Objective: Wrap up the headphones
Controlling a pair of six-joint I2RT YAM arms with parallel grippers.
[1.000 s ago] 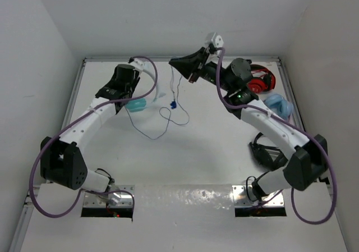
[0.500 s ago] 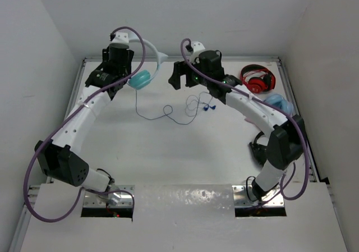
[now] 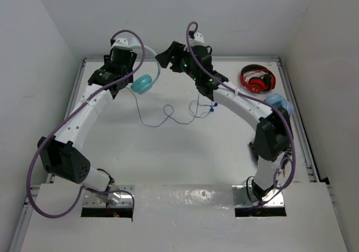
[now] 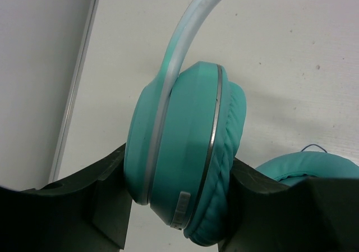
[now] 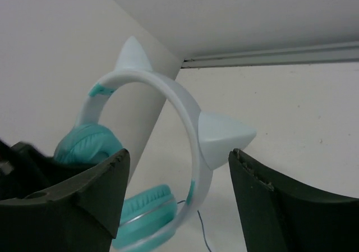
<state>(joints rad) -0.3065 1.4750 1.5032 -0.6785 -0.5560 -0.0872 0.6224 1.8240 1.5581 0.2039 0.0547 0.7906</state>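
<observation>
Tabletop (image 3: 185, 151) white, walls (image 3: 168, 16) white, headphones (image 3: 142, 83) clamped in left pincer (image 4: 179, 204)

The headphones (image 4: 179, 151) have a round cup of smooth teal plastic with a soft shine. The cushion (image 4: 229, 145) looks like soft fake leather, with little wrinkles along its edge. A thin silver ring (image 4: 216, 117) between cup and cushion shines like metal. The headband (image 5: 151, 78) is pale plastic, smooth and a bit glossy, and so are its two pointy ears. The fingers of the left pincer (image 4: 179, 207) and the right pincer (image 5: 178, 196) are black plastic, dull and a little rough. The desk (image 4: 291, 67) is white and matt, with tiny specks. The red headphones (image 3: 258, 79) look shiny.
</observation>
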